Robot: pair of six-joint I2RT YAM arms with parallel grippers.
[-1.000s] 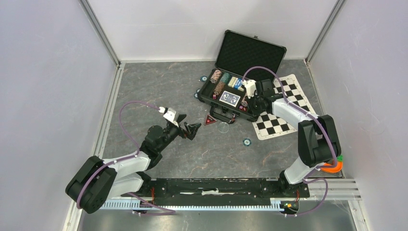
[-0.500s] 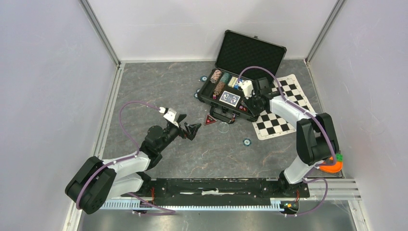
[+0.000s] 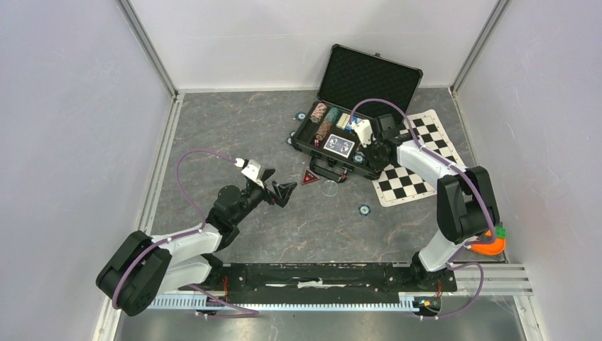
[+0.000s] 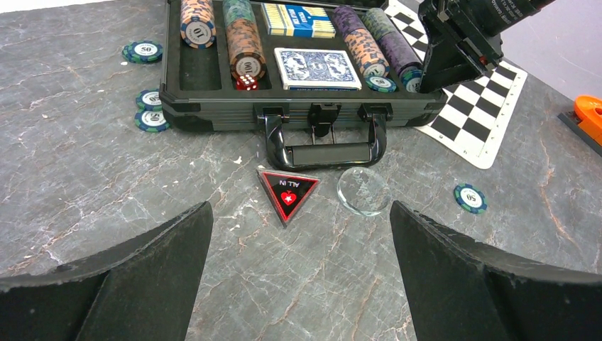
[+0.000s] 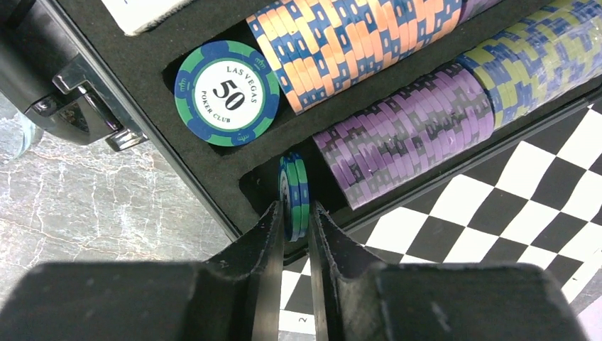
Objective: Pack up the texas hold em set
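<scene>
The black case [image 3: 310,144] lies open, its foam lid [image 3: 369,77] raised. It holds rows of striped chips [image 4: 244,46], a blue card deck [image 4: 317,68] and red dice [image 4: 245,82]. My right gripper [image 5: 293,213] is shut on two green-blue chips [image 5: 294,186], held on edge over the slot beside the purple chips [image 5: 405,135]; it shows at the case's right end [image 3: 369,145]. A flat green chip [image 5: 227,92] lies in the neighbouring slot. My left gripper [image 3: 278,190] is open and empty, short of the red triangular marker [image 4: 287,192] in front of the handle [image 4: 323,147].
Loose chips lie left of the case [image 4: 143,51], [image 4: 151,120] and on the table at right [image 4: 471,198]. A clear disc [image 4: 363,190] sits beside the marker. The checkered mat [image 3: 419,160] lies right of the case. An orange object [image 3: 490,245] is at the far right.
My right gripper has shifted slightly left and toward the case, carrying the chips to the slot's end. The left arm has not moved.
</scene>
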